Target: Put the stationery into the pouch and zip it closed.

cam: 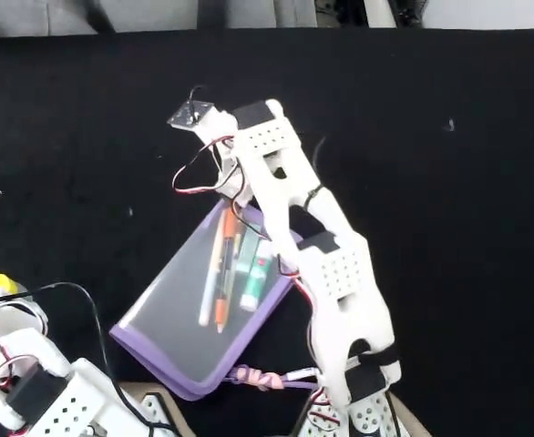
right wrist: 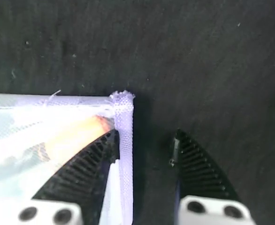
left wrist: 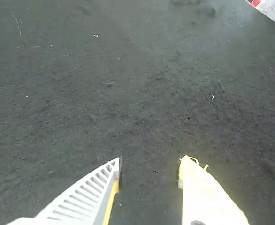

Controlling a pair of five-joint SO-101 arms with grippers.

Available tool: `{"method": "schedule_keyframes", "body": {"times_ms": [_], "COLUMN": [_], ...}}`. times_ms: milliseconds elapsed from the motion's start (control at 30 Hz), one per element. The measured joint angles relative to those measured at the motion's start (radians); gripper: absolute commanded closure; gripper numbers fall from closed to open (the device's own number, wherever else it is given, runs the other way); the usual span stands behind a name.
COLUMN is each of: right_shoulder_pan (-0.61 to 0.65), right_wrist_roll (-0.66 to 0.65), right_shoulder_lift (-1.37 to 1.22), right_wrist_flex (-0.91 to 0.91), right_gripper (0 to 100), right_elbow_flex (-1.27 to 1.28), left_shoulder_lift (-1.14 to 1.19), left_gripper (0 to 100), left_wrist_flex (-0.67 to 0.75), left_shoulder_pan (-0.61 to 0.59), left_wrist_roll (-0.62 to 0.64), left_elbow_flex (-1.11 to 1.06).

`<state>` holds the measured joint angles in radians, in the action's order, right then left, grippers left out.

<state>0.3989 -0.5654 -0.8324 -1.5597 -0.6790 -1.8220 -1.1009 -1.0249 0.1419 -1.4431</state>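
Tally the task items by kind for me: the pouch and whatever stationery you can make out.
pouch: 1
slim pens inside it: 2 (white pen, orange pen)
green-and-white marker inside it: 1
Total: 4, as far as the high view lets me separate them.

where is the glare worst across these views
Right wrist view: the pouch is washed nearly white on its clear face, the orange pen inside a mere glow. Left wrist view: one finger of the left gripper is lit bright yellow-white. High view: just a soft grey sheen on the pouch window.
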Motion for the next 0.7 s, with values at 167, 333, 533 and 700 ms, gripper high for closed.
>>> {"method": "schedule_keyframes", "body": {"times_ms": [167,333,533,700], "right_shoulder_pan": [0.018,0.043,0.066,0.072], "right_wrist_roll": [0.000,0.000,0.000,0.000], "right_shoulder_lift": [-0.003,-0.008,-0.035,-0.049], "right_wrist_flex": [-0.054,-0.084,-0.089,-0.094], "right_gripper": [82.1,82.2,84.6,98.7], "right_elbow_flex": [-0.020,-0.023,-0.046,-0.048], "left_shoulder_lift": [0.000,0.000,0.000,0.000], "left_gripper": [79,79,79,79], "left_wrist_flex": [0.000,0.000,0.000,0.000], "left_shoulder_pan": [0.000,0.000,0.000,0.000], "left_wrist_roll": [0.000,0.000,0.000,0.000], "left_elbow_flex": [0.000,0.000,0.000,0.000]}}
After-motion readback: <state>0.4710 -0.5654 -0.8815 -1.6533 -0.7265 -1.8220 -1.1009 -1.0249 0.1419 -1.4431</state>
